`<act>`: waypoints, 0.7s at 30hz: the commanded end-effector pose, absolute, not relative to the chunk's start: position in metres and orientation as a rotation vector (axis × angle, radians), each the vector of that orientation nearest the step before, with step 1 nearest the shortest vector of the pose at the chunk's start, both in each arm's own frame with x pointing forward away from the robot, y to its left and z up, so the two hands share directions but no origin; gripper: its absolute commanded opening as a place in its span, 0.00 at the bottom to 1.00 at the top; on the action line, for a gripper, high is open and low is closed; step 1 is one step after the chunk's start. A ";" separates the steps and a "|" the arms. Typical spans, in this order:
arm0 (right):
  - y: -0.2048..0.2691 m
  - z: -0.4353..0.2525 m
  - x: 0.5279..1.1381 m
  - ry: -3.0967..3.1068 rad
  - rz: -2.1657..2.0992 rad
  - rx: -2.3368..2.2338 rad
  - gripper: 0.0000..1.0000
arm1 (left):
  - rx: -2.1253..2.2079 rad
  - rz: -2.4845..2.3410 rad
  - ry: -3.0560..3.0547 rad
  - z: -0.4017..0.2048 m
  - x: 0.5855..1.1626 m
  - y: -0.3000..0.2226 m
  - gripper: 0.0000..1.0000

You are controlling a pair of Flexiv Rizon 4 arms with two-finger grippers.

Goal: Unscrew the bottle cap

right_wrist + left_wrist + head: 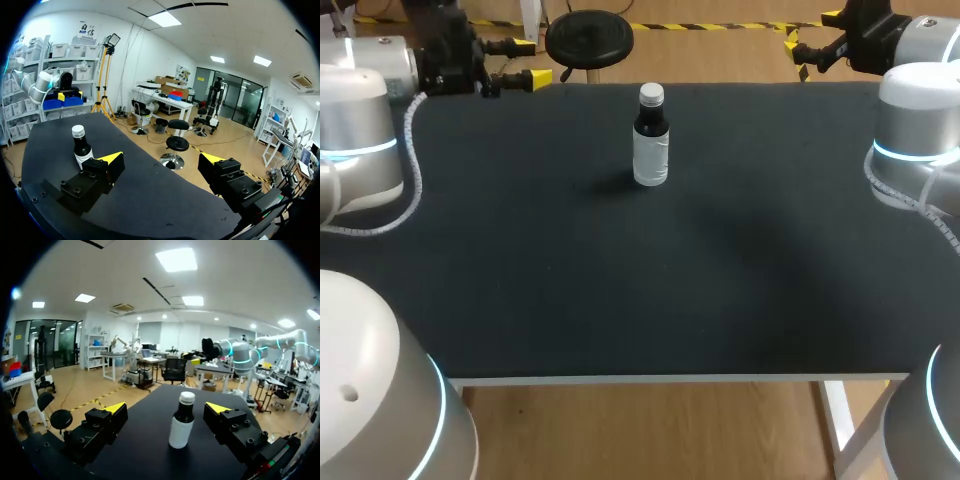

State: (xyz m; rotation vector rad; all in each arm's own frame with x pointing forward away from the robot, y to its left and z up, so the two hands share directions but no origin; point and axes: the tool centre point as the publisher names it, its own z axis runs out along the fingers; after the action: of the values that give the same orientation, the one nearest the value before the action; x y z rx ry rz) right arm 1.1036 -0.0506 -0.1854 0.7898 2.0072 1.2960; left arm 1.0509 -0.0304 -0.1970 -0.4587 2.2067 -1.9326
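Standing upright: cylindrical bottle [651,152] | round white cap [651,95] | matte black table [620,290]

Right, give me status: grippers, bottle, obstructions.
Left gripper open, empty, far-left edge. Right gripper open, empty, far-right edge. Bottle upright on the table, cap on. Nothing between grippers and bottle.

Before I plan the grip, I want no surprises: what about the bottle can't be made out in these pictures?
1. Right wrist view: the bottom of the bottle is partly hidden behind the left finger.
2. All views: the cap is too small to show its seam, so whether it is tight or loosened is unknown.
3. Left wrist view: the white label covers the body, hiding the contents there.
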 end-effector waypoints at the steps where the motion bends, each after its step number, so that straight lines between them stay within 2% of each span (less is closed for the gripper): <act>1: -0.051 -0.185 1.104 2.010 1.294 0.791 1.00 | -0.391 -1.992 2.198 -0.209 1.052 -0.039 1.00; 21: -0.051 -0.185 1.104 2.010 1.294 0.791 1.00 | -0.375 -2.040 2.194 -0.231 1.045 -0.058 1.00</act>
State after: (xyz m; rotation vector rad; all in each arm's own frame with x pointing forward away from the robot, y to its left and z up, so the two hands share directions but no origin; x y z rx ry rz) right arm 1.1036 -0.0506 -0.1854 0.7898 2.0072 1.2960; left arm 1.0428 -0.0582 -0.2304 -0.3789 2.1938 -2.0371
